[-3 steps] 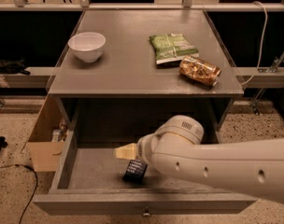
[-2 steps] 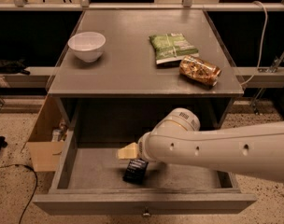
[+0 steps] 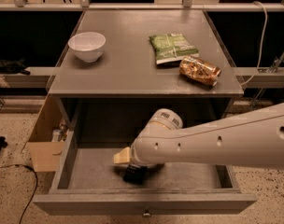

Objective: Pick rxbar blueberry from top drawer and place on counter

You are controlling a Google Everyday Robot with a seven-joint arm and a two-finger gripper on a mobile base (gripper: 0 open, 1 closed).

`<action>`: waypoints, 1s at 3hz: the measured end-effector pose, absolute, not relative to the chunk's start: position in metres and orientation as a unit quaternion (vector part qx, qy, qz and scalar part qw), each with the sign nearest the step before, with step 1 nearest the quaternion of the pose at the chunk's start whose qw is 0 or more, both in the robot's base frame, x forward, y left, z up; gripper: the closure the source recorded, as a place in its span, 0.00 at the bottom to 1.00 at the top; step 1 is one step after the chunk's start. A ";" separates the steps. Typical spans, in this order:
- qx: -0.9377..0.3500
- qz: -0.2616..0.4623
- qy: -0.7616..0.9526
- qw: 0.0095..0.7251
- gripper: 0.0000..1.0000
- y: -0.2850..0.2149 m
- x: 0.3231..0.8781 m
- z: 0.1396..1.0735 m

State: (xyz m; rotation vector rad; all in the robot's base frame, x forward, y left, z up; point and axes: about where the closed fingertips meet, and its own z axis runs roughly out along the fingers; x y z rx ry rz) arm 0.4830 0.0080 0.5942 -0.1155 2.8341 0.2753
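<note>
The rxbar blueberry (image 3: 134,174), a small dark wrapper, sits on the floor of the open top drawer (image 3: 193,176), near its front and left of centre. My gripper (image 3: 127,164) reaches down into the drawer right at the bar, with a pale yellow part of it showing just left of and above the bar. The white arm (image 3: 212,139) hides where the gripper meets the bar. Above the drawer, the grey counter (image 3: 128,55) spreads wide.
On the counter stand a white bowl (image 3: 87,45) at the left, a green snack bag (image 3: 172,47) and a golden-brown packet (image 3: 199,70) at the right. A cardboard box (image 3: 45,143) sits on the floor left of the drawer. A metal knob (image 3: 144,213) marks the drawer front.
The arm's wrist has shifted a little to the left over the drawer. The dark bar stays at about the same spot on the drawer floor.
</note>
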 end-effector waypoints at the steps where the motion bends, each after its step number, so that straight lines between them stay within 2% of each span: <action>1: -0.034 0.106 0.985 0.130 0.00 0.018 0.479 0.581; 3: -0.036 0.095 0.983 0.154 0.00 0.011 0.467 0.606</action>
